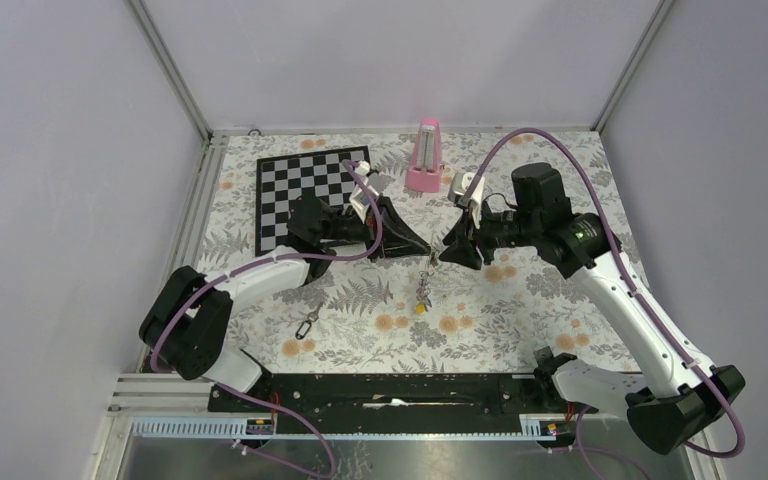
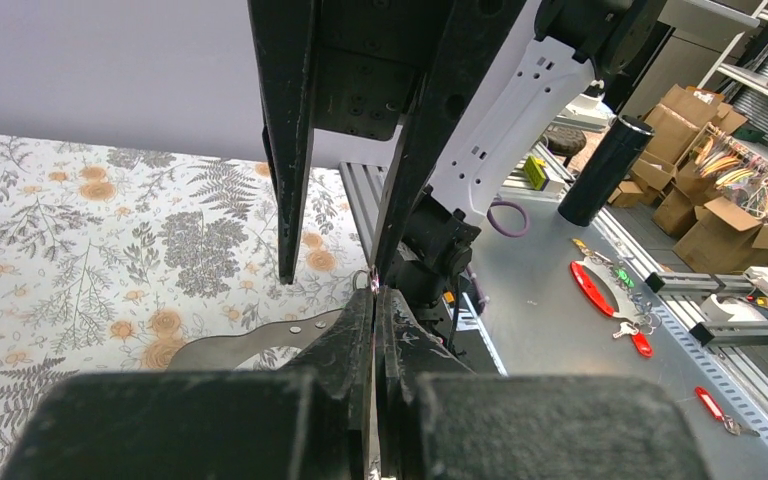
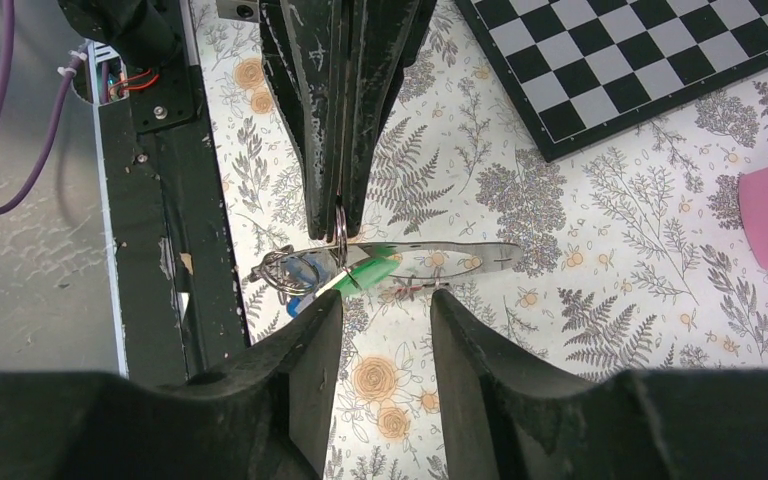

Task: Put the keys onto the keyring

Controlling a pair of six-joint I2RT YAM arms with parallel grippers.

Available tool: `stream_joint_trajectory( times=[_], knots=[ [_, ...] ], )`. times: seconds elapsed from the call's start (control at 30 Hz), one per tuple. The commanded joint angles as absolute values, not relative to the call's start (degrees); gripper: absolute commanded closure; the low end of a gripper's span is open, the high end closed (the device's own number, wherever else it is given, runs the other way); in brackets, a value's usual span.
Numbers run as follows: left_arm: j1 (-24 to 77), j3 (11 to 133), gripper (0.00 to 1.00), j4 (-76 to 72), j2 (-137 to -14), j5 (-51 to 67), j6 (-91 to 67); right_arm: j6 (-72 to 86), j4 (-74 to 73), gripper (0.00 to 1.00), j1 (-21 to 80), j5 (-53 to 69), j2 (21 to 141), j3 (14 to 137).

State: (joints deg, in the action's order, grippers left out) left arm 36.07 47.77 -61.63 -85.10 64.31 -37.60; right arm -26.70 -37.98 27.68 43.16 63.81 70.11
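Keyring [image 3: 343, 238] hangs pinched in closed left jaws.

The keys [image 3: 282, 268] gleam metallic; the tablecloth [image 3: 580, 310] looks matt.

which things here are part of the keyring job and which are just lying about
For the job:
- keyring, pinched in the shut left tool
- keys hanging from it
- loose clip lying apart
- right tool, open

Lying about:
- chessboard
- pink metronome
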Motion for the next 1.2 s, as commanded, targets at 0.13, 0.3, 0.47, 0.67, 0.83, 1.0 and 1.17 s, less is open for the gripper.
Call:
stream_joint_trajectory(
  times=[0.13, 0.3, 0.47, 0.67, 0.83, 1.0, 1.17],
  knots=[
    [36.04, 47.71, 1.0, -69.04, -82.97, 63.61, -39.99, -27.63, -37.72, 0.57, 27.24, 47.77, 64.16, 72.14],
    [36.04, 47.89, 1.0, -68.61, -83.16, 63.9, -39.75, -28.31, -38.17, 0.64, 27.26, 49.73, 64.69, 72.24],
    [36.01, 47.83, 1.0, -68.38, -83.32, 64.06, -39.49, -28.78, -38.26, 0.77, 27.25, 49.98, 64.71, 72.19],
    [36.02, 48.12, 1.0, -68.9, -83.3, 63.91, -39.96, -28.81, -37.18, 0.97, 27.28, 50.25, 64.5, 70.19],
    [36.04, 48.34, 1.0, -71.54, -84.0, 63.52, -42.78, -27.17, -35.17, 1.0, 27.26, 51.19, 64.75, 67.98],
    [36.07, 48.43, 1.0, -73.55, -84.36, 62.91, -44.63, -25.66, -33.59, 1.0, 27.3, 52.12, 65.42, 66.77],
    [36.08, 47.76, 1.0, -73.56, -84.56, 62.87, -44.18, -24.96, -33.25, 0.9, 27.28, 52.23, 65.5, 67.12]
  ],
)
